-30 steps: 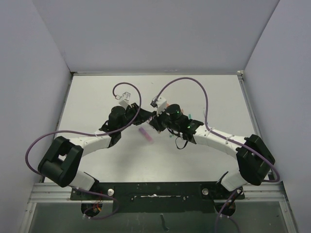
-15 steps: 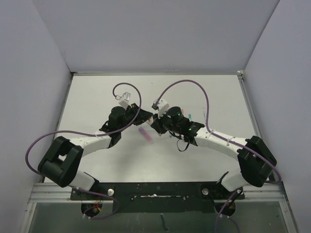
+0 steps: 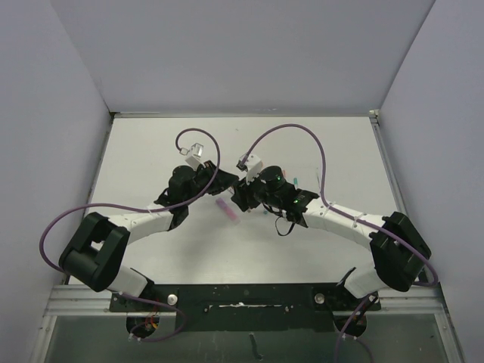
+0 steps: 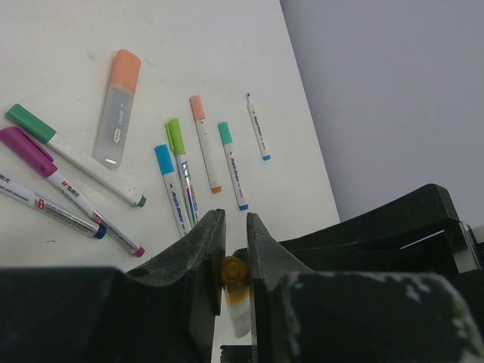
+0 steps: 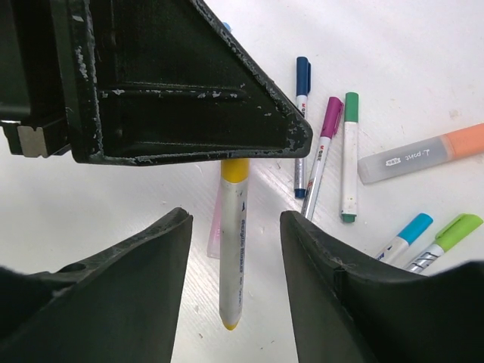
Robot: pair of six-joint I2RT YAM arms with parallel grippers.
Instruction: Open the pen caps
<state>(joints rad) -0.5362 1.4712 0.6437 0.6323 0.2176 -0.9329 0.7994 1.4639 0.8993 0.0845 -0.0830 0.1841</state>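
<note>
A: You're partway into uncapping one pen. Your left gripper (image 4: 235, 253) is clenched on the yellow cap (image 4: 234, 270), holding the yellow pen (image 5: 233, 257) in the air over the middle of the worktop (image 3: 340, 144).

B: And your right gripper (image 5: 236, 219) is released. Its fingers (image 5: 151, 280) stand wide on either side of the white barrel and touch nothing. I'd judge the cap is on and the pull not yet begun.

A: Next you need to close the right fingers on the barrel, below the cap, squarely enough that it can't twist. Then draw your two grippers apart along the pen's length, not sideways.

B: Mind what lies beneath you. The other pens (image 4: 206, 147), all but one capped as far as I can see, lie scattered on the worktop near its middle. An orange-capped highlighter (image 4: 117, 106) is among them. Those still capped are yours afterwards.
</note>
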